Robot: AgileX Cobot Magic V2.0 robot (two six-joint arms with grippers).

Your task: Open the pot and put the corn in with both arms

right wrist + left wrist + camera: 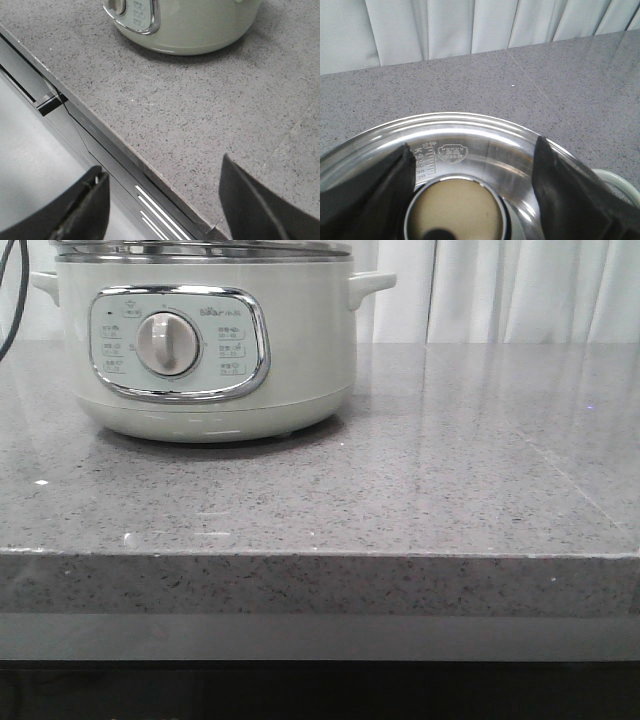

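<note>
The left gripper (470, 200), jaws wide & empty astride the cream lid knob (454, 212), is about to lift the steel-rimmed lid off the cream-white round pot (205, 350) on grey speckled surface (450, 470); right gripper (160, 200) gapes empty, corn unseen.

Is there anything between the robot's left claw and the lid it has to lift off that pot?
Nothing visible. The left gripper hangs right over the pot, its fingers open on either side of the lid's knob, with only the glass lid beneath. The corn is not in view.
</note>
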